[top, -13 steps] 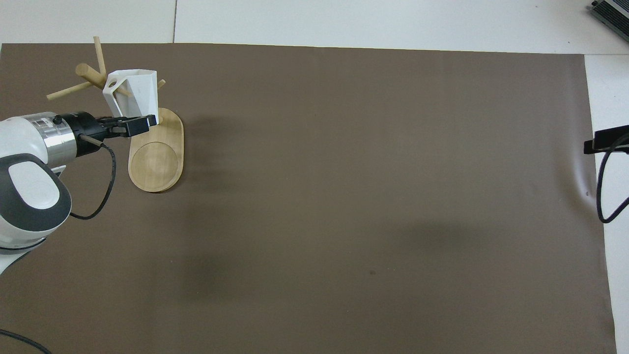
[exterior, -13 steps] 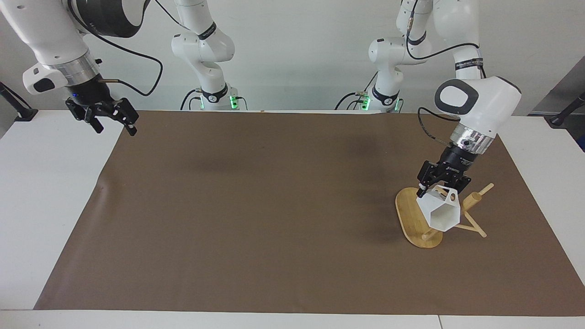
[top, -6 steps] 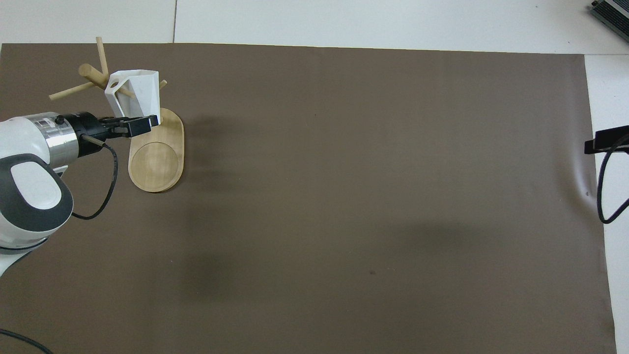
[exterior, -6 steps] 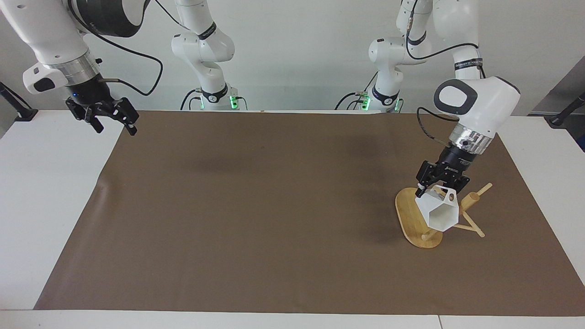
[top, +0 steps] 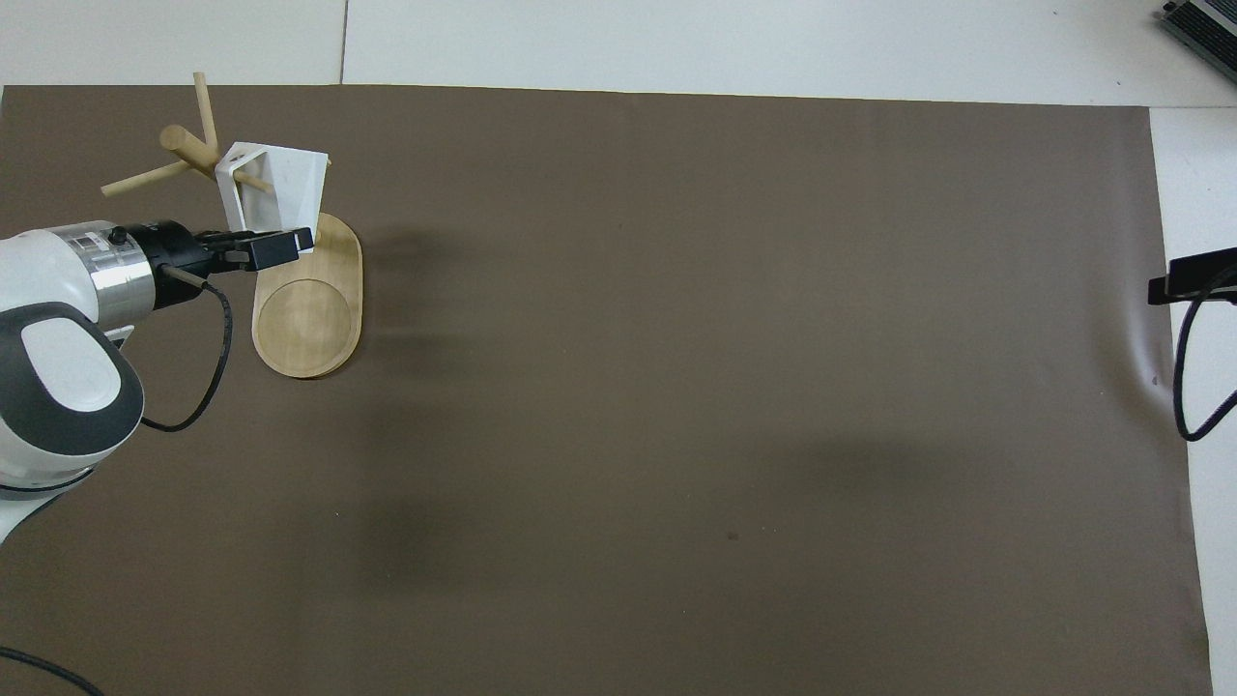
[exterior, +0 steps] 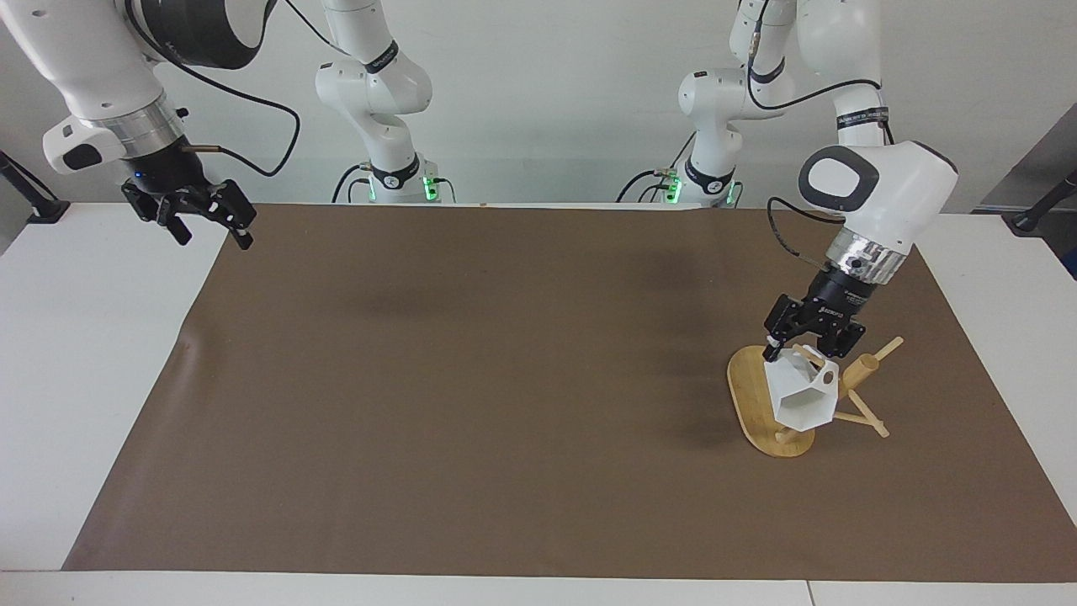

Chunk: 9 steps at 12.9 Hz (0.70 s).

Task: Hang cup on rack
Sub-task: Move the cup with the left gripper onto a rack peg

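The white faceted cup (exterior: 799, 402) hangs tilted on a thin peg of the bamboo rack (exterior: 751, 396), the peg passing through its handle hole. In the overhead view the cup (top: 287, 182) sits over the rack's base (top: 309, 319), beside the post (top: 184, 143). My left gripper (exterior: 809, 348) is just above the cup's upper edge, over the base, and looks open; it also shows in the overhead view (top: 290, 247). My right gripper (exterior: 208, 220) waits open and empty, raised over the right arm's end of the mat, and its tip shows in the overhead view (top: 1165, 287).
A brown mat (exterior: 505, 379) covers the table between white side panels (exterior: 84, 353). The rack stands toward the left arm's end. Its other pegs (exterior: 875, 425) stick out toward the table's edge.
The cup has turned slightly on the peg, still just by the left gripper's fingers. The left gripper has opened wider. The right arm has not moved.
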{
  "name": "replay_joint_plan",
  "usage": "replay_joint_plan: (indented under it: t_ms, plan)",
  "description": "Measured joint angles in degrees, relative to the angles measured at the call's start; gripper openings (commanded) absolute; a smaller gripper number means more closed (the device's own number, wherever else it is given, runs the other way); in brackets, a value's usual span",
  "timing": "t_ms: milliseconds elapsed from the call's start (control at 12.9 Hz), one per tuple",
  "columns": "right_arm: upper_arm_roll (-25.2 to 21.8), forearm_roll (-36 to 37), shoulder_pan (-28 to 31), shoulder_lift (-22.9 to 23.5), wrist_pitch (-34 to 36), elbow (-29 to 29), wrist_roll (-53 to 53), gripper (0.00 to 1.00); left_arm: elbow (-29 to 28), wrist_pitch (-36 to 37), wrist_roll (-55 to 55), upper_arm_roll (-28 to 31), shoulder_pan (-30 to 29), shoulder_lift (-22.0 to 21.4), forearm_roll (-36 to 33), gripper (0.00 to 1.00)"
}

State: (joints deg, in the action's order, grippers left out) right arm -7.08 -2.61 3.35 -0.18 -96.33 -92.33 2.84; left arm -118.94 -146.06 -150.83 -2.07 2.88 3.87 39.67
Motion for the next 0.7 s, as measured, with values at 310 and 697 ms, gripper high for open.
replay_joint_plan:
  t_ms: [310,697]
  plan:
    - [0.00,0.00,0.00,-0.01,0.00,0.00,0.00,1.00,0.90,5.54,0.18,0.26,-0.67,-0.26,-1.70,1.00]
    - [0.00,0.00,0.00,-0.01,0.00,0.00,0.00,1.00,3.69,19.65,4.91,0.40,-2.57,-3.48,-9.52,1.00]
